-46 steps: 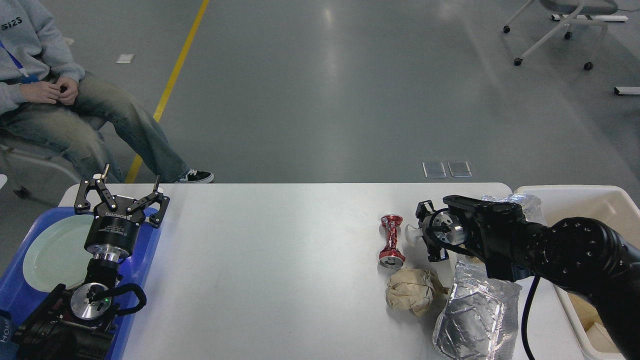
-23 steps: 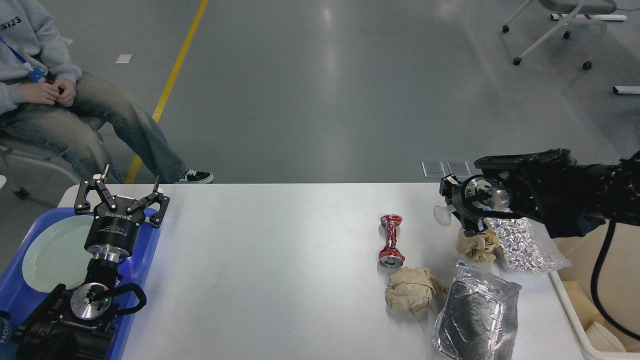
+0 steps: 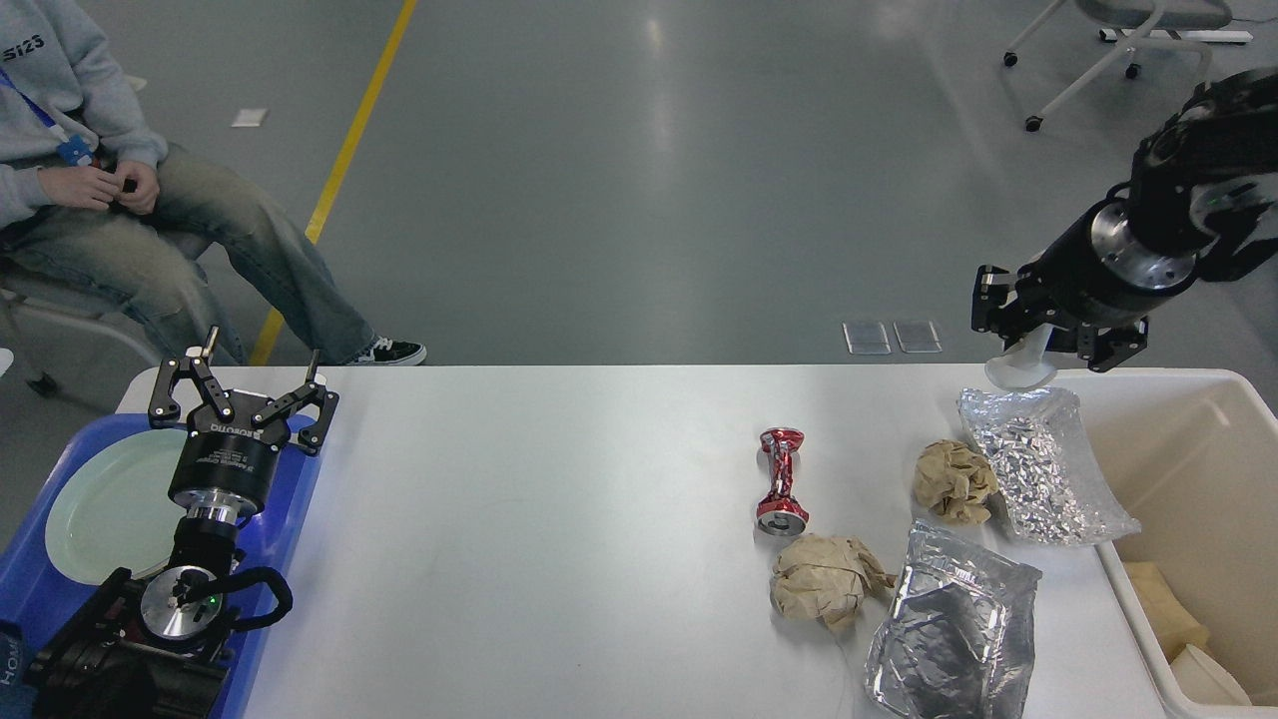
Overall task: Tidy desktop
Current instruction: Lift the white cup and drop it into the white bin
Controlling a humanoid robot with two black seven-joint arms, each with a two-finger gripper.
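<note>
The white desktop point(image 3: 559, 519) carries litter on its right half: a crushed red can point(image 3: 782, 481), two crumpled brown paper balls point(image 3: 954, 481) point(image 3: 827, 579) and two silver foil bags point(image 3: 1043, 464) point(image 3: 954, 634). My right gripper point(image 3: 1033, 350) hangs above the table's far right corner, beside the beige bin. It is shut on a small white cup-like object point(image 3: 1020, 371) that points down. My left gripper point(image 3: 258, 377) stands open and empty over the blue tray at the far left.
A beige bin point(image 3: 1188, 399) stands off the right table edge with scraps in its bottom. A blue tray point(image 3: 295, 499) at the left holds a pale green plate point(image 3: 105, 504). A seated person point(image 3: 90, 170) is beyond the far left corner.
My right arm has lifted the white object from beside the red can and swung it up and right toward the bin. A paper ball and a foil bag it had covered now show. The left arm stayed still.
</note>
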